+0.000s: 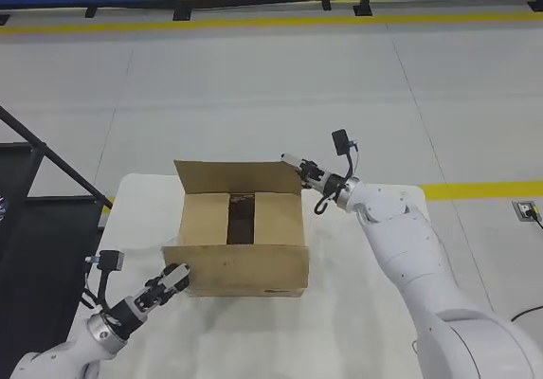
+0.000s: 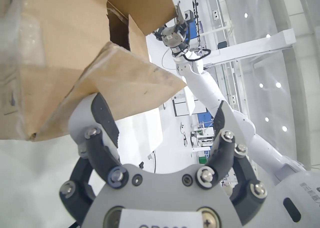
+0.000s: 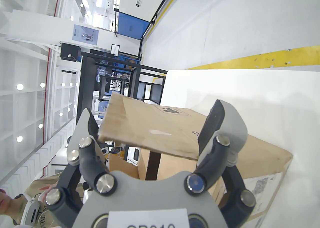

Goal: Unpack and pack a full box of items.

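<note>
White table [image 1: 375, 284]: we see bare margin left, right and near side of the box, widest on the right and tight at the far edge. Brown cardboard box [image 1: 285, 220] sits mid-table with its far flap [image 1: 238, 175] raised. The top flaps leave a dark slot [image 1: 241, 216] and we can't make out the contents. Right claw [image 3: 152, 114] is spread wide, straddling the far flap's corner, not clamped. Left claw [image 2: 160, 106] is spread wide at the near-left corner, one finger [image 2: 103, 114] under the near flap [image 2: 130, 84], gripping nothing.

I have the box [image 1: 243, 237] on the middle of the table [image 1: 366, 294]. My left gripper [image 1: 174, 278] sits at the left corner of its near flap [image 1: 238, 270]; my right gripper [image 1: 301, 169] sits at the right corner of its far flap [image 1: 238, 176].
</note>
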Motion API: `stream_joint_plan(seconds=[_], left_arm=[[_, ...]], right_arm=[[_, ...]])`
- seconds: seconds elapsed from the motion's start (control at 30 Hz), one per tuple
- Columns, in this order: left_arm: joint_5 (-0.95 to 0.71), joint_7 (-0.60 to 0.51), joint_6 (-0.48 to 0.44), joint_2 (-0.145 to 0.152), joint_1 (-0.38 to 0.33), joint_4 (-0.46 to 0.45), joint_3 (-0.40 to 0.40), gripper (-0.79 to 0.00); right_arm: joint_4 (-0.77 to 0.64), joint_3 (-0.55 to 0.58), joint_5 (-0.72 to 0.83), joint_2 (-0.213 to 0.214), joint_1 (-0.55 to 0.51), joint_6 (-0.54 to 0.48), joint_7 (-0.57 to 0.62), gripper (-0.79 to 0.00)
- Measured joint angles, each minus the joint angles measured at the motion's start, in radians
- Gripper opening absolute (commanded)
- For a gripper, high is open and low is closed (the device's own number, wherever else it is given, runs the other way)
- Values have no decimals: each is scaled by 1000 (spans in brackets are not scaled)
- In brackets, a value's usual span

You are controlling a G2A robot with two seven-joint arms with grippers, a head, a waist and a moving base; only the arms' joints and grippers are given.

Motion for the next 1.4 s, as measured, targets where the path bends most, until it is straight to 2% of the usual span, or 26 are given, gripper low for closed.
stream_joint_plan(seconds=[0.23, 0.53, 0.83, 1.03, 1.23, 1.4], left_arm=[[106, 129, 55, -8, -42, 12, 70, 0], [166, 183, 128, -15, -107, 47, 146, 0], [184, 187, 138, -18, -137, 68, 176, 0], [183, 197, 135, -20, -146, 76, 186, 0], [181, 208, 128, -22, -155, 92, 195, 0], [178, 216, 134, -24, -167, 103, 205, 0]], right_arm=[[-34, 22, 64, 28, -12, -104, 109, 0], [-172, 32, 123, 66, -74, -200, 256, 0], [-463, -69, 174, 92, -187, -68, 393, 0], [-607, -110, 192, 118, -259, 16, 475, 0], [-652, -180, 149, 116, -292, 191, 450, 0], [-643, -214, 180, 113, -304, 279, 428, 0]])
